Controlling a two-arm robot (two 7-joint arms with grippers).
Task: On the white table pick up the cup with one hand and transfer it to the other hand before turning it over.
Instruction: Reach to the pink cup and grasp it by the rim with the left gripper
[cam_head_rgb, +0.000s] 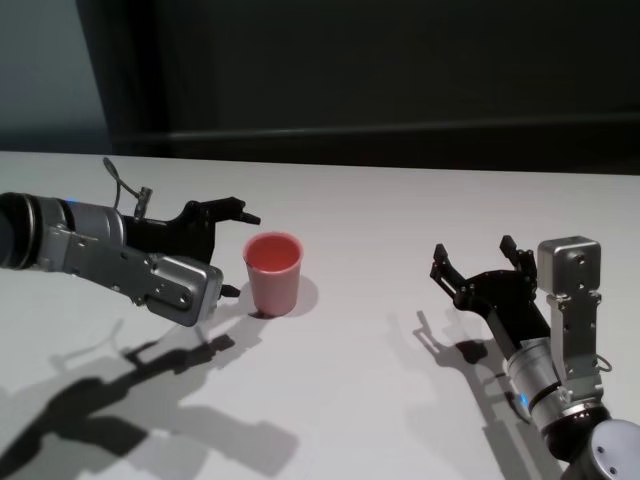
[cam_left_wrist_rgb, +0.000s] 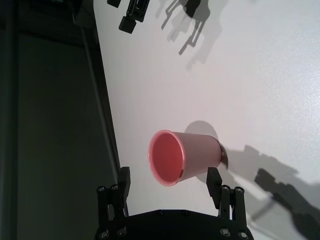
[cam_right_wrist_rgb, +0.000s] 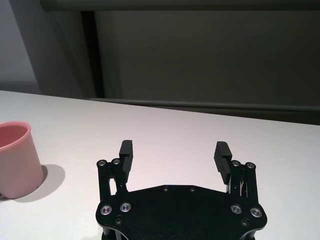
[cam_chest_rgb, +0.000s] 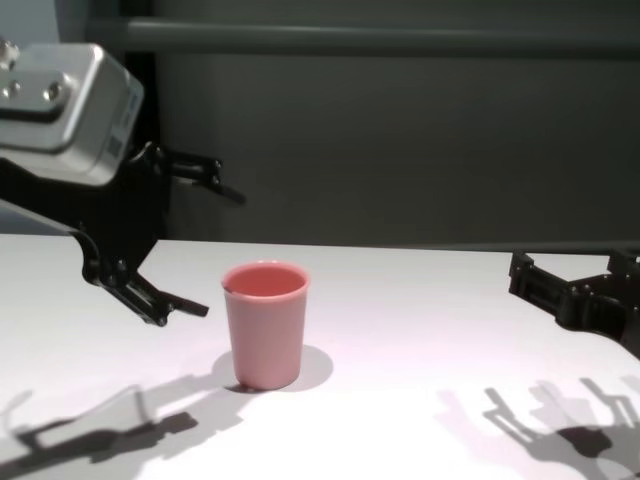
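Both grippers stand wide and hold nothing, so you are at the first step, the pick-up, and it is not yet made. Your left gripper (cam_head_rgb: 232, 252) is turned sideways, its fingers still short of the cup (cam_head_rgb: 273, 273); in the left wrist view the cup sits just ahead of the fingertips, in line with the gap, apparently untouched. The next move, in my judgement, calls for a short advance until the wall lies between the pads, then a close below the rim. Your right gripper (cam_head_rgb: 477, 262) waits well apart from the cup, fingers spread, ready to receive. The cup stands upright on the white table (cam_head_rgb: 400, 220), mouth up: plain pink, handleless, narrowing to the base, and seemingly empty.
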